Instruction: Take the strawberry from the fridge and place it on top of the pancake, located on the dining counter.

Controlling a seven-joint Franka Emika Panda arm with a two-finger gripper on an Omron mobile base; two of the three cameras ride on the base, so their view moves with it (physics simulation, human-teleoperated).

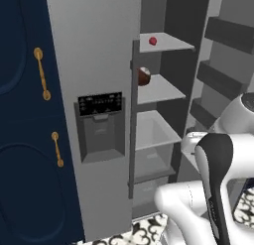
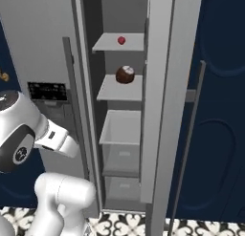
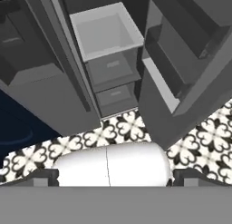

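Left base view shows you the strawberry (image 1: 153, 41): tiny, round, red, no evident long axis, on the fridge (image 1: 94, 65) top shelf. Gripper (image 3: 111, 177) fingers spread wide.

I am making out no readable text anywhere: the black dispenser panel (image 1: 100, 104) on the fridge (image 1: 89, 50) is showing only rows of pale marks too small and blurred to read.

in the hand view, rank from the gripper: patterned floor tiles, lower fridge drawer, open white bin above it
1. patterned floor tiles, just ahead of the open gripper
2. lower fridge drawer, at the fridge's base
3. open white bin, highest and farthest
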